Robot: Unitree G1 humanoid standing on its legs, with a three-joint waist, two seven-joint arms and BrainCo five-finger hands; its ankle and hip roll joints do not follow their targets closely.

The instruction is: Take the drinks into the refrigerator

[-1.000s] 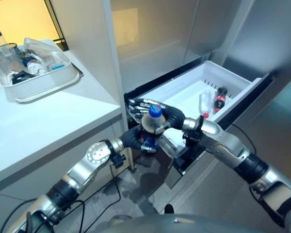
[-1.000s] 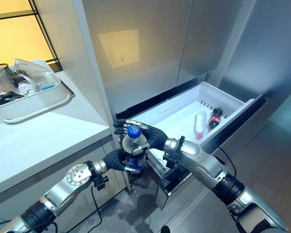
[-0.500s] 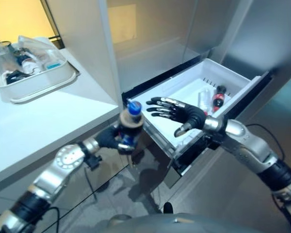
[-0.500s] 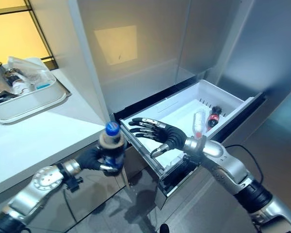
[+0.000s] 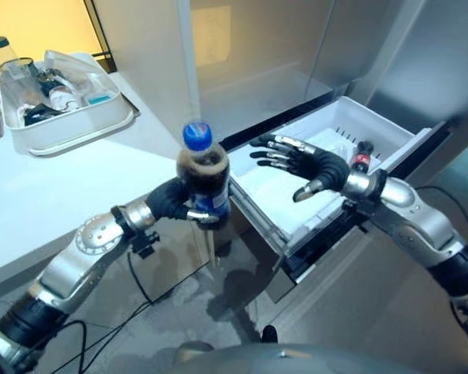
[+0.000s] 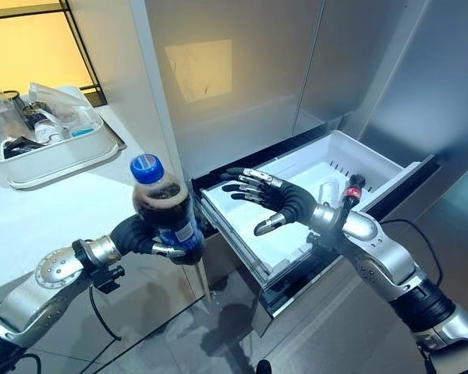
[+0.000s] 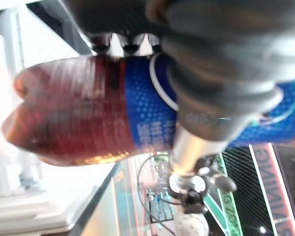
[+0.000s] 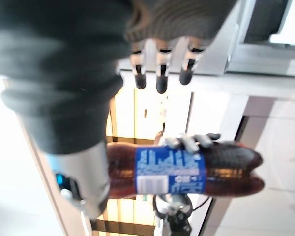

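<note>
Fingers of the left hand [image 5: 174, 200] stay curled round the cola bottle [image 5: 203, 181], now lifted upright beside the counter [image 5: 54, 195]. The right hand [image 5: 318, 167], fingers spread, has let go and hovers over the open drawer [image 5: 390, 137], so the bottle still waits outside.

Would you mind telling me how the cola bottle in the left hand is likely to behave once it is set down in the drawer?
The cola bottle looks nearly full, so it is probably heavy for its size and fairly stiff. The left hand grips it low by the label, so it may tip. It is round: laid in the drawer like the bottles already there, it could roll.
</note>
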